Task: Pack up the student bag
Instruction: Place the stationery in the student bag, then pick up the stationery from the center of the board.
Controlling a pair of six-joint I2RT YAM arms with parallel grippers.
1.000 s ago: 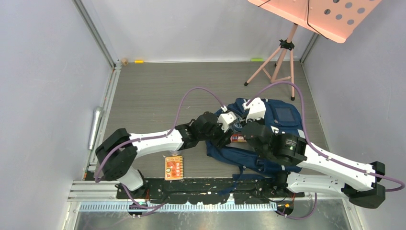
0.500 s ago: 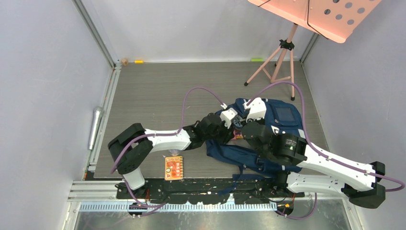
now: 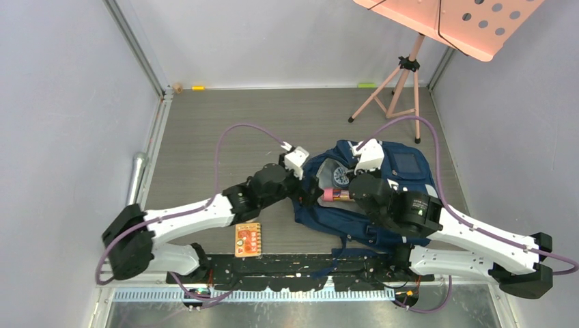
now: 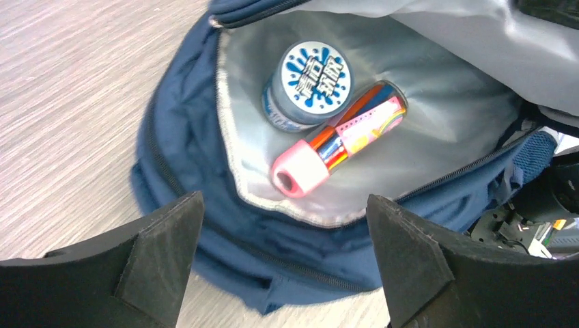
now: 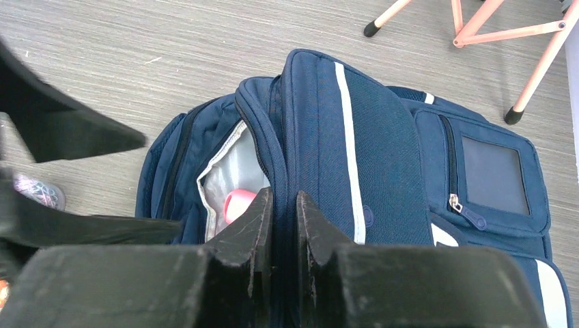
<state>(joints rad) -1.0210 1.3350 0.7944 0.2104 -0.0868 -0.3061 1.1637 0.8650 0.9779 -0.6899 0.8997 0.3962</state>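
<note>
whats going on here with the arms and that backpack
The right gripper pinches the zip edge of the navy student bag, holding its compartment open. The left gripper hangs open and empty at the mouth. Inside lie a pink-capped pen tube and a round blue tub. An orange spiral notebook lies on the table.

White-shelled arms (image 3: 191,213) carry black joints, black left hand (image 4: 281,205) and right hand (image 5: 283,205), purple cables (image 3: 235,127).

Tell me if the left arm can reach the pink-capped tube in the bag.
Probably yes: right fingers hold the navy blue fabric backpack open, and the open left fingers face the pink-capped clear tube unobstructed.
</note>
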